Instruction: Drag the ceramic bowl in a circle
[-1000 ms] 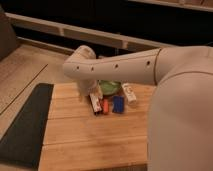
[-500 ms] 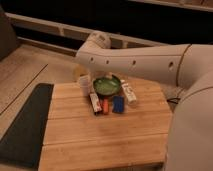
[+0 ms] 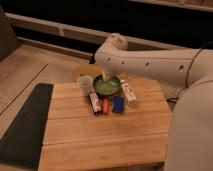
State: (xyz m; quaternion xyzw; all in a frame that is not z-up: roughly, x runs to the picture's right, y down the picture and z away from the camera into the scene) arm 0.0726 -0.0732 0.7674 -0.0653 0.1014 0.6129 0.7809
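The ceramic bowl [image 3: 106,86] is round and glossy dark green with a lighter green inside. It sits on the wooden table [image 3: 100,135] near its far edge. My white arm [image 3: 150,62] comes in from the right and bends down over the bowl. My gripper [image 3: 105,76] hangs over the bowl, largely hidden under the arm. I cannot tell whether it touches the rim.
A small pale cup [image 3: 86,83] stands just left of the bowl, and a flat yellowish plate [image 3: 81,71] lies behind it. A white bottle [image 3: 128,92], a blue item [image 3: 118,103] and a red-orange item [image 3: 97,105] lie close in front. A dark mat [image 3: 22,125] lies to the left.
My arm has lifted and moved somewhat to the right, uncovering more of the bowl and the table's far edge. The bowl has stayed about where it was.
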